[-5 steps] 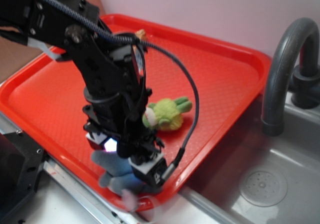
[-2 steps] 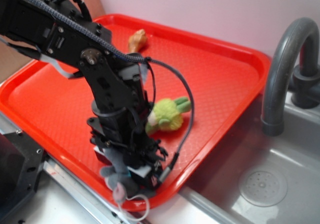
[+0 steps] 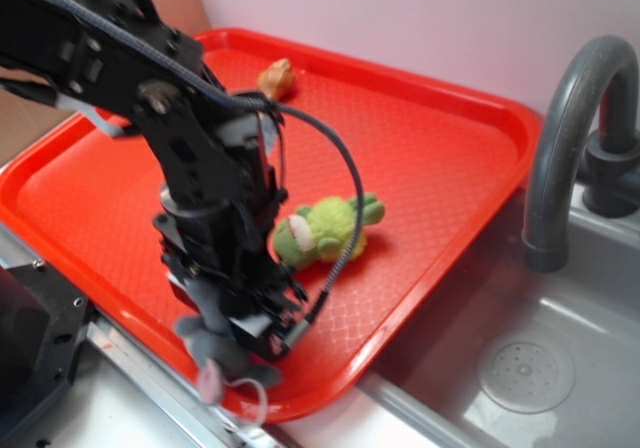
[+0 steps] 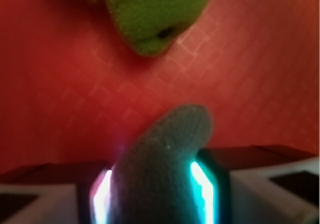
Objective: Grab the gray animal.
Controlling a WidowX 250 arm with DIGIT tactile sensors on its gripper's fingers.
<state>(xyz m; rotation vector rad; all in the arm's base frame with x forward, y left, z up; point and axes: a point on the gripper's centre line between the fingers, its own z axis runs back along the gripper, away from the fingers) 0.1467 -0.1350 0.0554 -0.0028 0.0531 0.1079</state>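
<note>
Jaws of the gripper (image 4: pixel 160 184) are seen pinching the gray animal (image 4: pixel 162 164) from both sides, a stubby gray limb being squeezed up between the two lit pads in the wrist view. In the exterior view the toy's body (image 3: pixel 215 353) is found hanging below the gripper (image 3: pixel 240 323) at the near edge of the red tray (image 3: pixel 450 168), its white cord dangling. The green plush (image 3: pixel 320 230) is left lying just beside on the tray, presumably because it is not wanted.

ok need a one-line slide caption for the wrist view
Gray animal pinched between the gripper fingers over the red tray, green plush just ahead.
</note>
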